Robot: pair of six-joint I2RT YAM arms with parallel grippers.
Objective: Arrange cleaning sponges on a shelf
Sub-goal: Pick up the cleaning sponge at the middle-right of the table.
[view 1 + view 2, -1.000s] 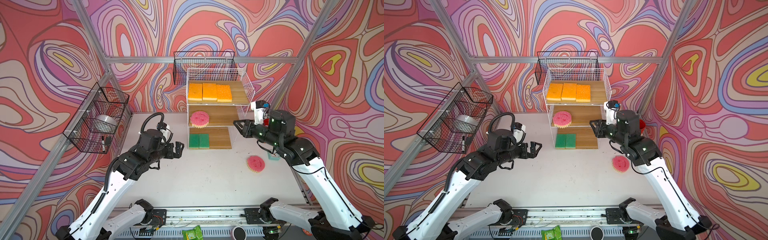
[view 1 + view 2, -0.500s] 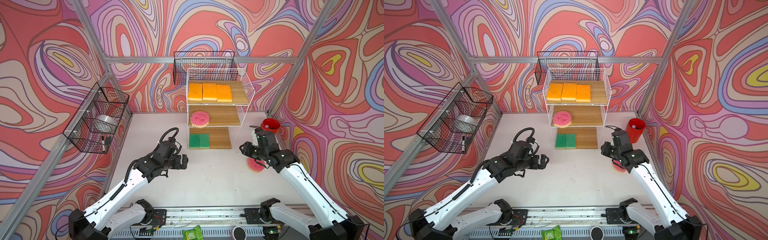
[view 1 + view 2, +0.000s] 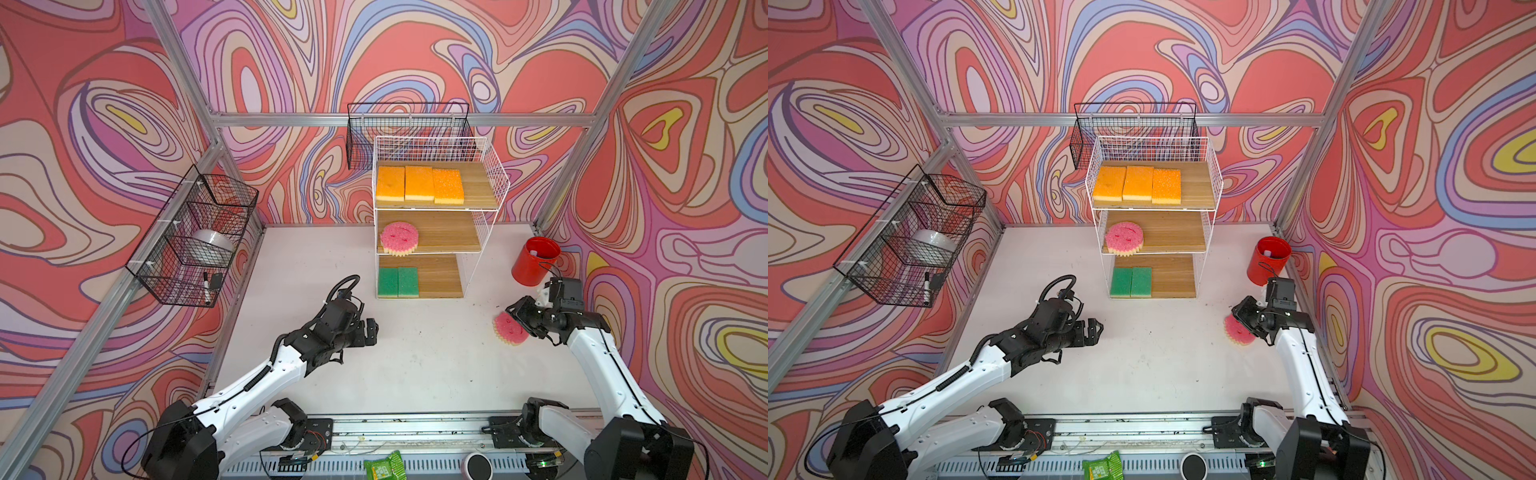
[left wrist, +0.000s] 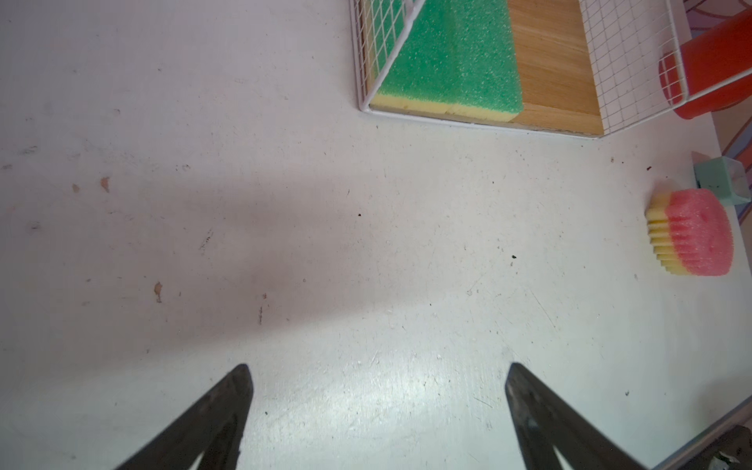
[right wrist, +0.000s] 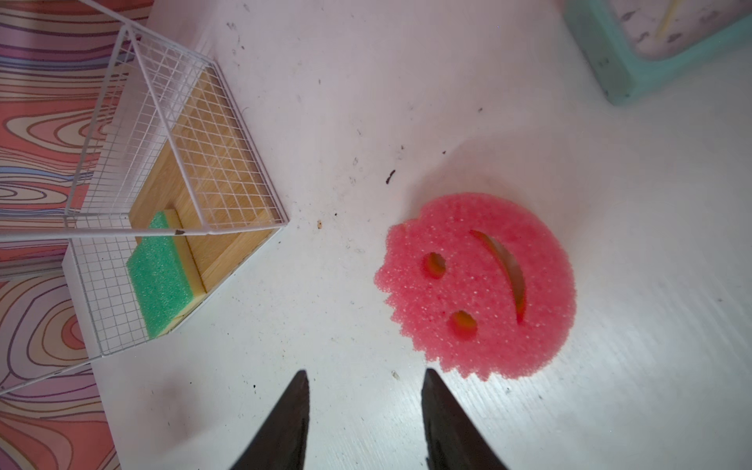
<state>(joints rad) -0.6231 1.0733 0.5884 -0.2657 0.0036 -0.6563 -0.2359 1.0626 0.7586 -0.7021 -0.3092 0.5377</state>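
Right pincer lower, near face-up pink sponge

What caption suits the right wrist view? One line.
Right gripper open just short of the pink smiley sponge lying beside the shelf.

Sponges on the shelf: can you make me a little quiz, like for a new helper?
1. True or false: three orange sponges lie on the shelf's top board.
2. Where is the loose pink sponge? A on the table near the right gripper; B on the middle board; C atop the orange sponges.
3. Fill in: the bottom board holds ___ green sponges.
Key: 1 true; 2 A; 3 two.
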